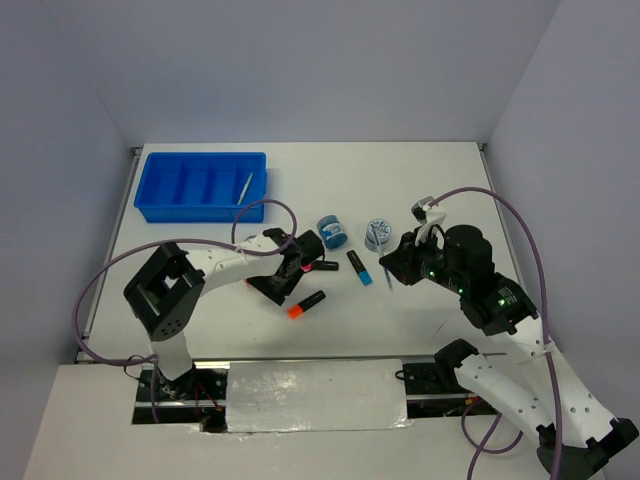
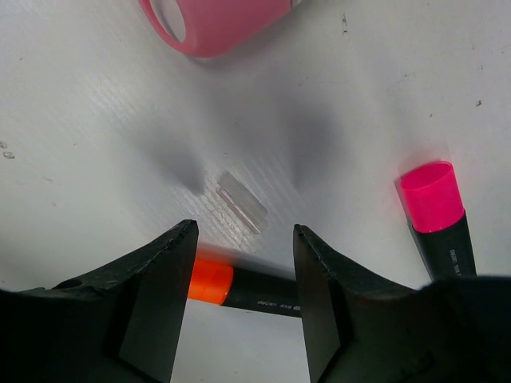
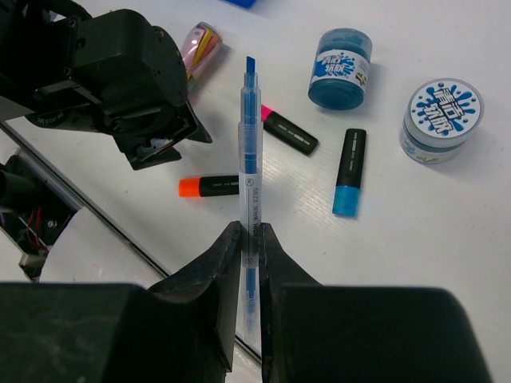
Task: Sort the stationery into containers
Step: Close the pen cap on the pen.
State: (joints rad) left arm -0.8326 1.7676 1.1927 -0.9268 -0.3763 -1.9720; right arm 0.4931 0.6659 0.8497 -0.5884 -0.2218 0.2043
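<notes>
At the table's (image 1: 420, 180) ten o'clock sits the tray (image 1: 152, 186), with a thin white pen (image 1: 245, 185) in its rightmost compartment. Near centre the left gripper (image 2: 243, 231) hangs low, fingers apart, with a small clear piece (image 2: 242, 203) between them, untouched. In its wrist view the pink tube (image 2: 215, 24) lies at twelve, the orange marker (image 2: 211, 282) at six and the pink marker (image 2: 435, 203) at three. Rightward lies the blue marker (image 1: 359, 267), with jars at its eleven (image 1: 332, 231) and one (image 1: 379, 234). At the table's four o'clock, the right gripper (image 3: 251, 239) is clamped on a blue pen (image 3: 250, 159).
</notes>
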